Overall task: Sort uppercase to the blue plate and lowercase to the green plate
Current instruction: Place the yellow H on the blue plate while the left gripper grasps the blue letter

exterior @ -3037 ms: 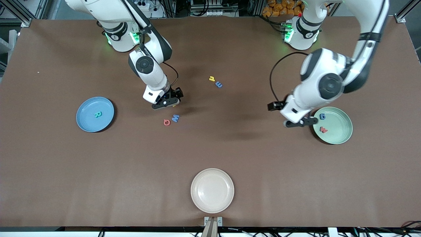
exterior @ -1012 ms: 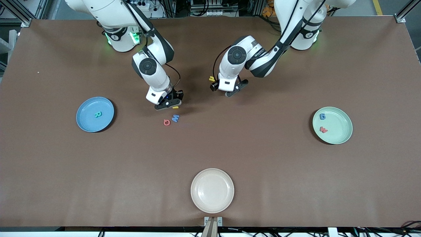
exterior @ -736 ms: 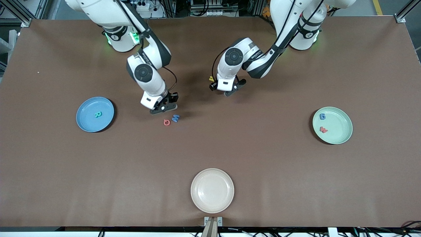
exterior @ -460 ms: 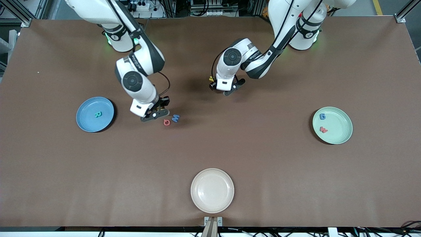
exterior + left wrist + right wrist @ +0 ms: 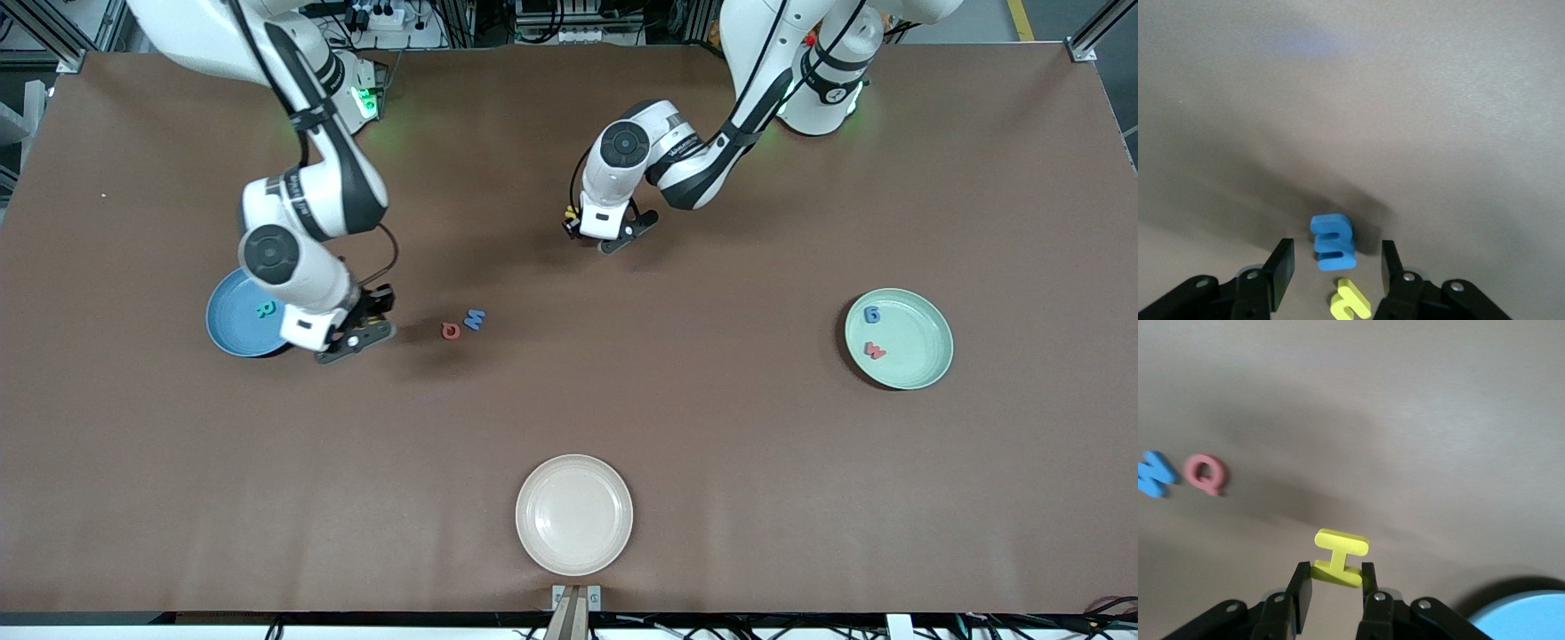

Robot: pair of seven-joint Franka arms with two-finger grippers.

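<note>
My right gripper [image 5: 356, 335] is shut on the yellow H [image 5: 1340, 558] and holds it well above the table beside the blue plate [image 5: 227, 333]. The plate's rim shows in the right wrist view [image 5: 1528, 617]. The green R [image 5: 264, 309] lies in that plate. The red Q [image 5: 451, 331] and blue W [image 5: 475, 318] lie together on the table. My left gripper [image 5: 1336, 268] is open and low, with the blue m/e letter [image 5: 1332, 242] and the yellow h/n letter [image 5: 1350, 301] between its fingers. The green plate [image 5: 920, 369] holds the blue g [image 5: 872, 313] and red w [image 5: 875, 351].
A cream plate [image 5: 574, 514] sits near the table edge closest to the front camera. The Q [image 5: 1205, 473] and W [image 5: 1155, 475] also show in the right wrist view, apart from the held H.
My right gripper lifted the yellow H from beside the Q and W and carried it toward the blue plate. My left gripper went from the green plate to the m/e and h/n letters.
</note>
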